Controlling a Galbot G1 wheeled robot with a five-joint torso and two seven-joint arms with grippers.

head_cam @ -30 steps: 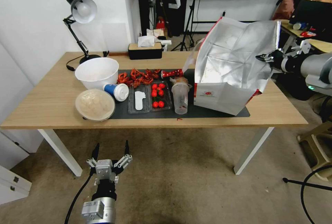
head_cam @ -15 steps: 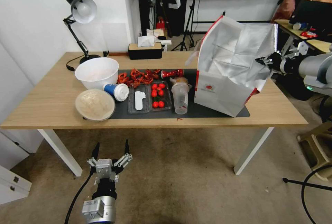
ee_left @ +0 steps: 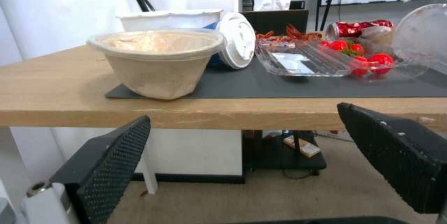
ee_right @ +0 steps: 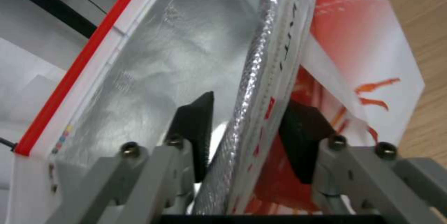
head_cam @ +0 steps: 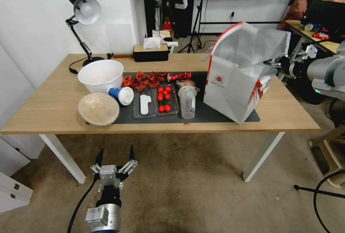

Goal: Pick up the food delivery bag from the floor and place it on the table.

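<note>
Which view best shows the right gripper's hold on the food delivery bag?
The right wrist view: the right gripper has one pad inside the foil lining and one outside the food delivery bag wall. The head view shows the bag standing on the table, grip tiny.

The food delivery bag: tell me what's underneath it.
The food delivery bag stands on the dark grey mat on the table, held at its rim by the right gripper. Whatever lies directly under its base is covered.

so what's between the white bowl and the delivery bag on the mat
In the head view, between the white bowl and the food delivery bag: crayfish, tomato tray, clear cup.
</note>
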